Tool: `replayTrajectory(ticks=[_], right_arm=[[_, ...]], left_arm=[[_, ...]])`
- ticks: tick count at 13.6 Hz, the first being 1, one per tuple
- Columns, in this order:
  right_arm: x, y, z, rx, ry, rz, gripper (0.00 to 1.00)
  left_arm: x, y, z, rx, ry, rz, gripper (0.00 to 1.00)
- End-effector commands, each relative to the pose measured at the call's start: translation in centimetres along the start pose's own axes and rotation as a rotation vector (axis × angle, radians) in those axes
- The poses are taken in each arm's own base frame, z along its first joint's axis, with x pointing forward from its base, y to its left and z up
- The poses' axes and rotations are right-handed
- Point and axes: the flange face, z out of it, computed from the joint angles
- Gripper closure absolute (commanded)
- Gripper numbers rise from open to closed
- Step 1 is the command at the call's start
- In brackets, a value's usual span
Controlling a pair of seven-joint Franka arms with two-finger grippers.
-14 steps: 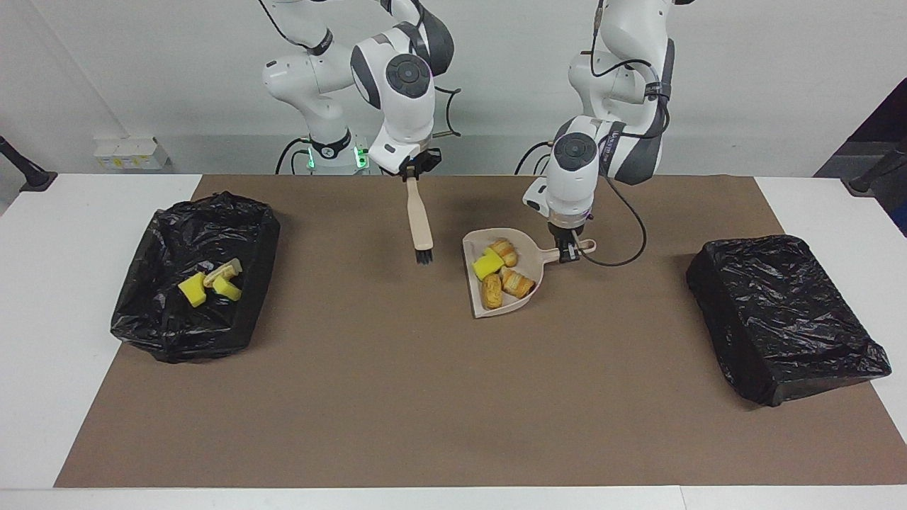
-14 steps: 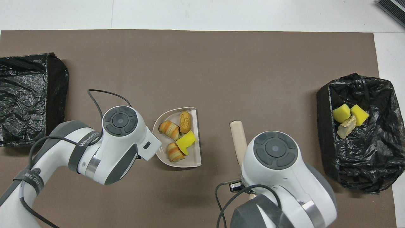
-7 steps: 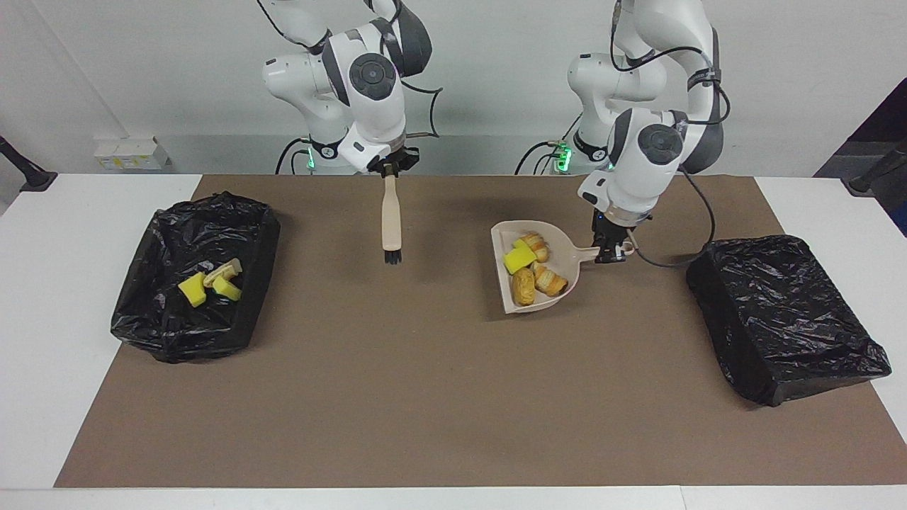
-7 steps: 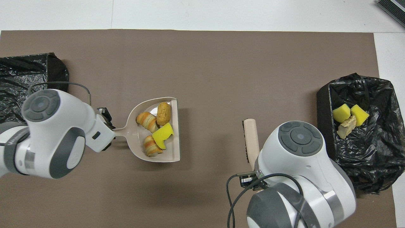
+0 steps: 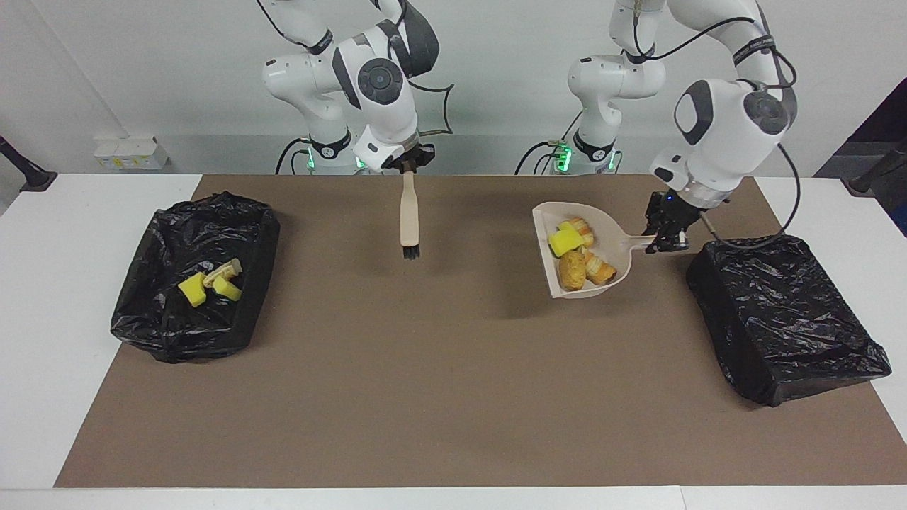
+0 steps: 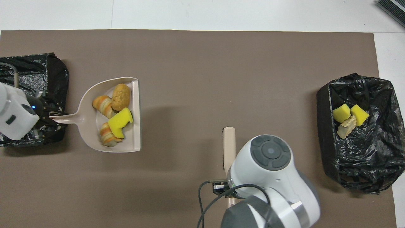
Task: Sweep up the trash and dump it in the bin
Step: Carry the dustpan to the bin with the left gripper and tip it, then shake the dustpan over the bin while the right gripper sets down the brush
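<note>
Left hand clamped closed on the handle of the dustpan, holding it up in the air over the brown mat, just beside the black bag-covered bin at the left arm's end of the tabletop. Dustpan sitting roughly level, open mouth pointing away from that bin.

Carrying four pieces of trash inside the pan: one yellow sponge chunk, two striped pastry bits, one rounder golden-brown piece. All bunched together, touching, in the middle of the pan.

Right hand closed on the top of the brush handle, holding it roughly level, bristles down, clear of the mat, well apart from the dustpan toward the right arm's end.

Lying in the second bin, the open one at the right arm's end, well apart from the dustpan: two more yellow sponge chunks and one pale beige scrap, clustered and touching on the black liner.
</note>
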Motion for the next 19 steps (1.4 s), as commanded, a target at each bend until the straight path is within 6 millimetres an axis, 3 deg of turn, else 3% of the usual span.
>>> replayTrajectory(ticks=[1, 5, 7, 9, 12, 14, 17, 19], right_arm=[[-0.2, -2.9, 2.1, 0.037, -0.004, 0.049, 1.00], [-1.6, -6.6, 6.0, 0.022, -0.008, -0.003, 1.00], [-3.1, -6.7, 8.1, -0.036, -0.008, -0.076, 1.00], [-3.9, -4.9, 9.6, -0.068, -0.026, -0.109, 1.00], [-3.9, -3.9, 10.2, -0.091, -0.024, -0.105, 1.00], [-3.7, -3.6, 10.9, -0.090, -0.020, -0.086, 1.00], [-2.8, -3.5, 10.7, -0.061, 0.002, -0.051, 1.00], [-2.2, -3.8, 10.6, -0.035, 0.036, -0.068, 1.00]], left_arm=[[-3.5, -3.1, -2.8, -0.036, 0.007, 0.023, 1.00], [-13.9, -2.2, -4.3, -0.015, 0.021, -0.084, 1.00], [-17.2, -2.3, -5.6, -0.002, -0.044, -0.054, 1.00], [-20.9, -1.9, -6.4, -0.008, -0.116, -0.088, 1.00], [-24.5, -3.6, -8.3, 0.011, -0.287, -0.056, 1.00], [-25.8, -5.1, -9.2, 0.030, -0.390, 0.014, 1.00], [-26.6, -7.3, -7.9, 0.045, -0.554, 0.087, 1.00], [-25.5, -8.8, -7.0, 0.060, -0.663, 0.154, 1.00]])
